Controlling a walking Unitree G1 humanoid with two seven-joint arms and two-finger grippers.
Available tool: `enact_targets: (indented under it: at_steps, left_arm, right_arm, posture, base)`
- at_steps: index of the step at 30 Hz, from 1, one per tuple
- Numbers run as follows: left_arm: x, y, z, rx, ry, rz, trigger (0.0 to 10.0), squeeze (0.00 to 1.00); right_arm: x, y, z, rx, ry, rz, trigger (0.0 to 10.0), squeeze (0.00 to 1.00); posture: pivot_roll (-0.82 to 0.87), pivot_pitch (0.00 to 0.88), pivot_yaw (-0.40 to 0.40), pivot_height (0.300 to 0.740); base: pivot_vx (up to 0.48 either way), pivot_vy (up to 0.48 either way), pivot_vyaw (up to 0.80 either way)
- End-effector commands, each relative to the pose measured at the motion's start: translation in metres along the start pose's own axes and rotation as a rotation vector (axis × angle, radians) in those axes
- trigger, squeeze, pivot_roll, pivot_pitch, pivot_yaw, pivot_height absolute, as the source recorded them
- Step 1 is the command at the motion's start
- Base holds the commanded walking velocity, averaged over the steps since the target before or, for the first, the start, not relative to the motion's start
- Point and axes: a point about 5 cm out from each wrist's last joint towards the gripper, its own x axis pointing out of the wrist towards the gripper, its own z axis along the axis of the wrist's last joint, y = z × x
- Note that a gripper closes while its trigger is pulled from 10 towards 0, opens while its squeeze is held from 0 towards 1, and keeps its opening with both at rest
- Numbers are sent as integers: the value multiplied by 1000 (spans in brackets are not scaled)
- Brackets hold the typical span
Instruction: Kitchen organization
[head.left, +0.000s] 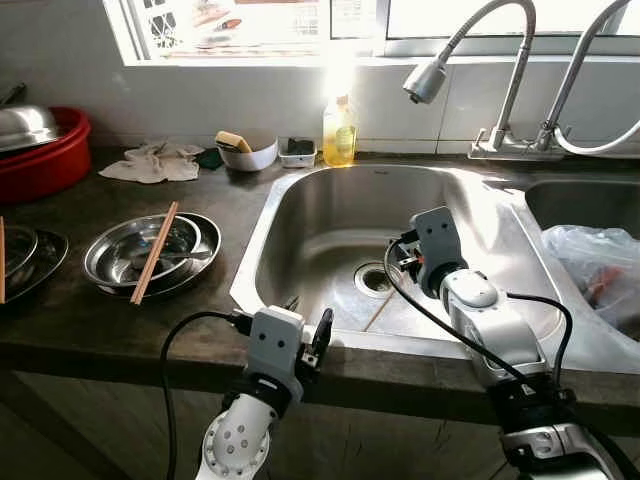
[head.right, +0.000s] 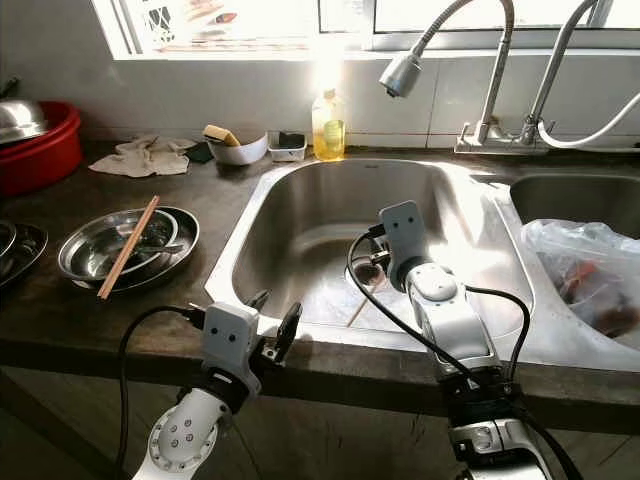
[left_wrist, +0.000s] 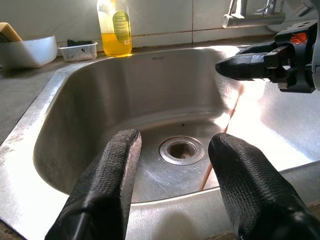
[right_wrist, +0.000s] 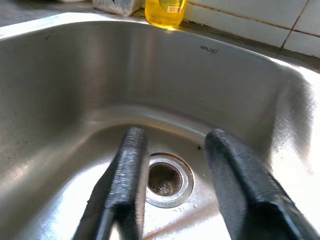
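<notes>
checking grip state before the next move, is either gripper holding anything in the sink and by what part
Nothing is held. The left gripper is open at the sink's front rim; the right gripper is open above the drain.

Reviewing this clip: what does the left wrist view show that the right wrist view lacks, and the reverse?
Left wrist view alone: the right gripper reaching over the sink, a white bowl, a small tray and the faucet base. The left gripper is open at the sink's near rim.

Right wrist view alone: the brand mark on the sink's back wall, seen close, with the open right gripper above the drain.

Both: the steel sink, its drain, a thin stick by it and the yellow soap bottle.
</notes>
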Motion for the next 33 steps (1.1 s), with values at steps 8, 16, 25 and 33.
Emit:
enact_targets:
  at_steps: [8,16,25,33]
  left_arm:
    - [-1,0,2,-1,-7,5,10000,0]
    - [-1,4,2,13,-4,22,10000,0]
    - [2,14,7,29,-22,64,10000,0]
    - [2,14,10,31,-31,56,10000,0]
  right_arm:
    - [-2,-1,14,-3,-70,-19,10000,1000]
    - [-16,-8,33,45,-232,-85,10000,0]
    - [-49,0,55,53,-438,-95,10000,0]
    - [-78,7,51,78,-503,-84,10000,0]
  posture:
    - [70,30,-8,740]
    - [72,31,-7,740]
    - [61,32,-1,740]
    - [54,33,3,740]
  base:
    - [0,0,0]
    - [0,0,0]
    - [0,0,0]
    - [0,0,0]
